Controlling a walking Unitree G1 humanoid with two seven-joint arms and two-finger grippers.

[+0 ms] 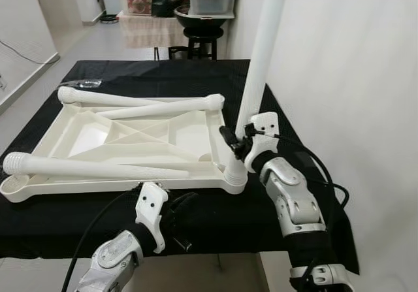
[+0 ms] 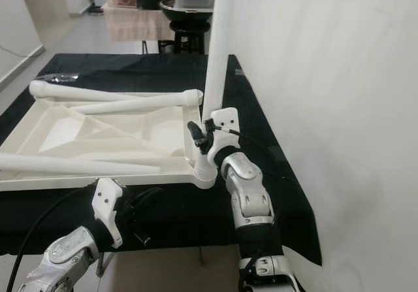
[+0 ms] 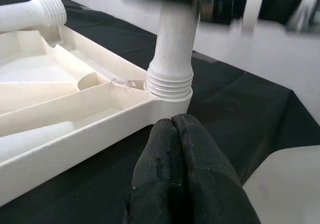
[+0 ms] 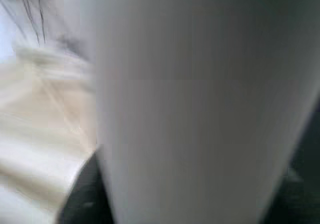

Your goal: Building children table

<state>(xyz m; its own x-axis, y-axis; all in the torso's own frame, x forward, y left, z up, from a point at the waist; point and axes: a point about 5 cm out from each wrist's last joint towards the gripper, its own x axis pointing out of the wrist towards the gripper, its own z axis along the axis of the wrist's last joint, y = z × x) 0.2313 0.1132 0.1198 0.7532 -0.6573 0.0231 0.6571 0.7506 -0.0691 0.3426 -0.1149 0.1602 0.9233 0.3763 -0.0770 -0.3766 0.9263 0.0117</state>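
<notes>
**Barely begun: one leg of four standing in its socket**

Still early, judging by the parts. Overturned white tabletop [image 1: 124, 142] lying underside up on the black-draped work table [image 1: 215, 223]. One table leg [image 1: 258, 70] upright in the near right corner socket [image 3: 169, 94], threads still showing above the rim, so probably not screwed home. Right gripper [image 1: 236, 142] clasped around that leg low down, fingers closed on it. Left gripper [image 3: 182, 171] hovering above the cloth just before the same corner, fingers pressed together, holding nothing. Three loose legs [image 1: 140, 106] lying across the tabletop, unfitted. Remaining, by this reckoning: tightening this leg, fitting three more, turning the table over.
</notes>
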